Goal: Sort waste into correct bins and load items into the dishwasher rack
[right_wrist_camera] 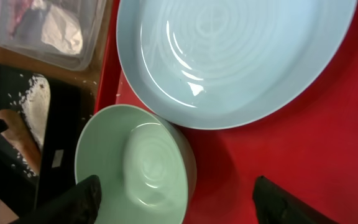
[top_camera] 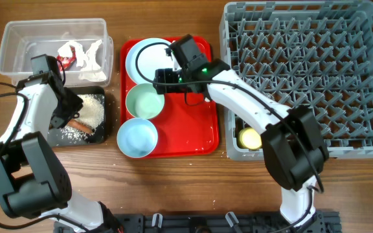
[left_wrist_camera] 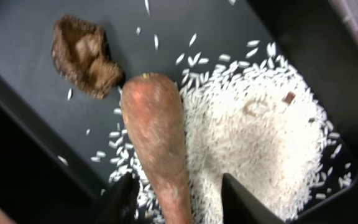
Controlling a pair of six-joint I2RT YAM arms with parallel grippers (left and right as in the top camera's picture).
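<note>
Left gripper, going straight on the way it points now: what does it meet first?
The left gripper would probably meet the orange-brown stick first; it lies between the open fingers amid the rice in the black tray. Depth is unclear, so the fingers may touch rice too.

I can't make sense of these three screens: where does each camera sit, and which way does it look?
Overhead: fixed above the table, facing straight down; shows left arm, right arm, rack and red tray.
Left wrist: on the left arm, facing down into the black tray at carrot stick and rice; its fingers show at the bottom.
Right wrist: on the right arm, facing down on plate and green bowl; its fingers show in the bottom corners.
Shared: right wrist view also catches that stick and rice, at left.
</note>
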